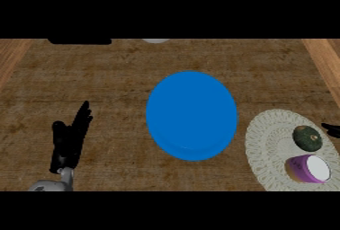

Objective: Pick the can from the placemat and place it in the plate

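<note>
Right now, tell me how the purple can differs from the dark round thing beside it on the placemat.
The purple can is purple with a white end and stands upright; the dark round thing is dark green-brown and ball-like. The can sits nearer the robot. Both rest on the white placemat.

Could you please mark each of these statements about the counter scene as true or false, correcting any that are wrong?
1. The blue plate has nothing on it. True.
2. The can stands on the plate. False: it stands upright on the placemat, at the view's right.
3. A dark round object sits on the placemat beyond the can. True.
4. The left hand is curled round the can. False: it is open, fingers up, at the view's left, far from the can.
5. The right hand shows in full. False: only a sliver shows at the right edge.
</note>
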